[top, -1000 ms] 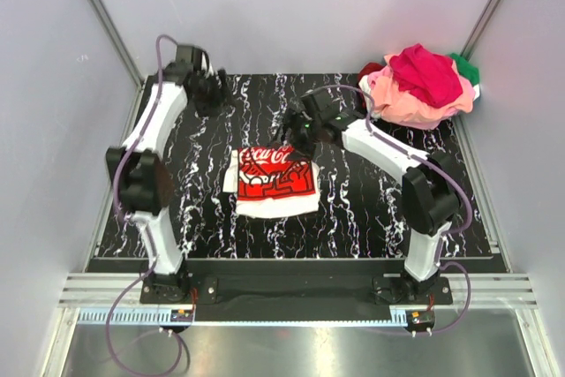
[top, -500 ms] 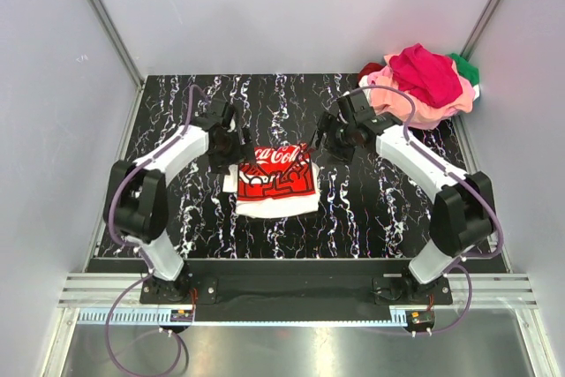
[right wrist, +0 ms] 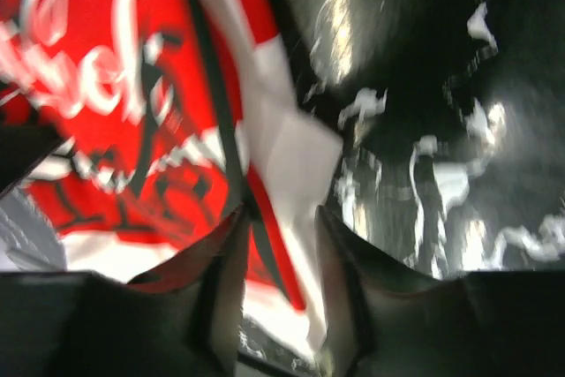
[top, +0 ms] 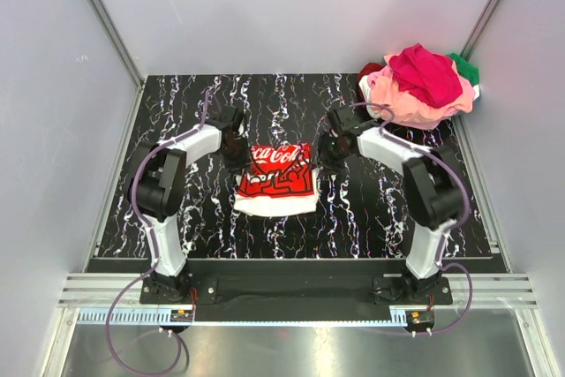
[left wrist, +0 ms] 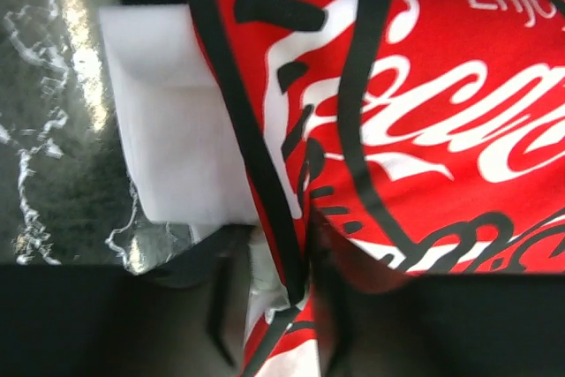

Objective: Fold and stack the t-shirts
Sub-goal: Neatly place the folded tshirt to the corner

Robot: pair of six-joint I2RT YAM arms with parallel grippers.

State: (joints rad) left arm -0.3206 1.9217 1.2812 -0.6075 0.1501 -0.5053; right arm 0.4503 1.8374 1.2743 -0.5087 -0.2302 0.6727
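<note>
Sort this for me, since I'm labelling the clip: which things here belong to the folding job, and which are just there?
Job:
white logo t-shirt
crumpled heap of t-shirts
left gripper
right gripper

Just there:
marbled table
grey walls

The table top (top: 371,209) I work over is black with white veins like stone, and it is shiny; the lights glare off it. The white t-shirt (top: 276,178) is soft matt cloth, and its red print looks smoother and a bit brighter than the cloth around it. The pile of t-shirts (top: 419,86) is soft, crumpled cloth too. My arms (top: 190,143) have smooth white shells that look like plastic, with dull black joints. The rail (top: 300,289) at the near edge is ridged silver metal. The cables (top: 119,342) look purple and rubbery. The walls (top: 53,86) are pale, smooth and matt.
</note>
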